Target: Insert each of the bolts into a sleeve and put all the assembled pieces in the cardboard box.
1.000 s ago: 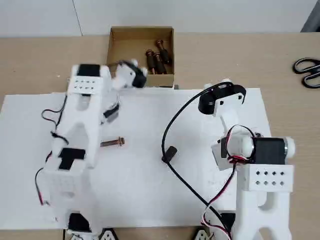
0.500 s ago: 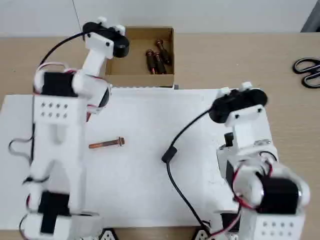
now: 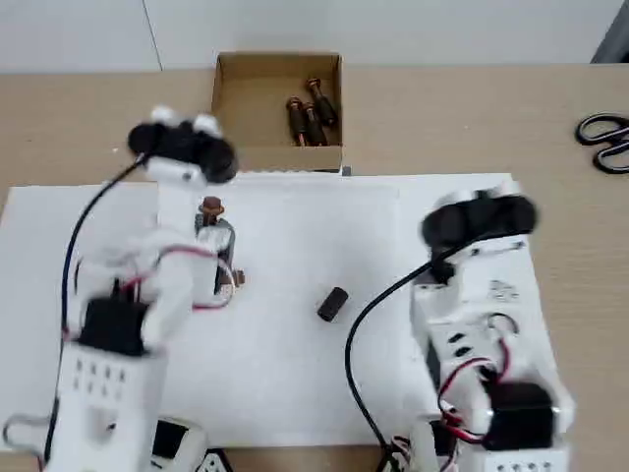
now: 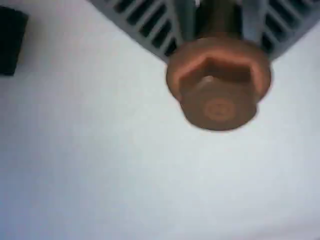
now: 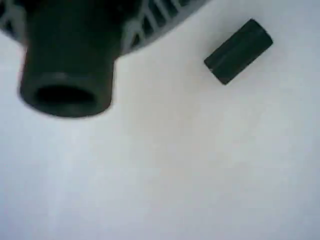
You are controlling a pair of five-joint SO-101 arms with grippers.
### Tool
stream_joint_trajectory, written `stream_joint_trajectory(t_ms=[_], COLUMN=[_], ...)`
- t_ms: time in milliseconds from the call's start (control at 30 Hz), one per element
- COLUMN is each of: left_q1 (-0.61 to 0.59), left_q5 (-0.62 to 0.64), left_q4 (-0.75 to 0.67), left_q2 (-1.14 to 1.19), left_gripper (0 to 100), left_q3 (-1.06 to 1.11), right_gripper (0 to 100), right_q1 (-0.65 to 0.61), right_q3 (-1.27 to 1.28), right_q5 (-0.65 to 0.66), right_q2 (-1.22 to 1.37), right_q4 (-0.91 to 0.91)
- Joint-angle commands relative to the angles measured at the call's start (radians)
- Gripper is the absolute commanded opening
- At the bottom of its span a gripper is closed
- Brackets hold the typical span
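Loose sleeve is lying on the sheet, short of the cardboard box. Your left jaws are clamping a bolt above the sheet, head toward its camera; right jaws gripping a second sleeve.

Light: bright, even and diffuse, falling from overhead.
High view: white sheet close to washed out, without hard glare; table evenly lit; cardboard box a shade darker inside.
Shadows: faint, soft-edged under both arms.
Left wrist view: bolt head lit warmly, sheet greying around it.
Right wrist view: sleeve dark, bore black; loose sleeve with a pale shadow.
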Motion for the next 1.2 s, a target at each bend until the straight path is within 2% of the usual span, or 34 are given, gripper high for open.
stream_joint_trajectory(t_ms=[0,133,367,567,667,767,833,1167], left_q1=[0.006,0.006,0.006,0.006,0.008,0.008,0.012,0.209], left_q5=[0.092,0.195,0.486,0.5,0.509,0.594,0.631,0.634], left_q4=[-0.158,-0.236,-0.336,-0.354,-0.358,-0.382,-0.397,-0.394], left_q2=[-0.222,-0.399,-0.672,-0.918,-0.924,-0.918,-0.921,-0.921], left_gripper=[1,1,1,1,1,1,1,1], left_q3=[0.185,0.334,0.536,0.702,0.725,0.725,0.725,0.725], right_gripper=[0.3,0.3,0.3,0.3,0.3,0.4,0.4,0.4], right_q1=[-0.136,-0.271,-0.387,-0.553,-0.639,-0.7,-0.71,-0.711], right_q3=[0.1,0.221,0.46,0.638,0.694,0.713,0.729,0.726], right_q5=[-0.014,-0.014,-0.009,-0.006,-0.006,-0.006,-0.006,-0.005], right_q2=[-0.067,-0.153,-0.314,-0.47,-0.509,-0.503,-0.501,-0.501], right_q4=[-0.101,-0.223,-0.414,-0.489,-0.49,-0.49,-0.492,-0.492])
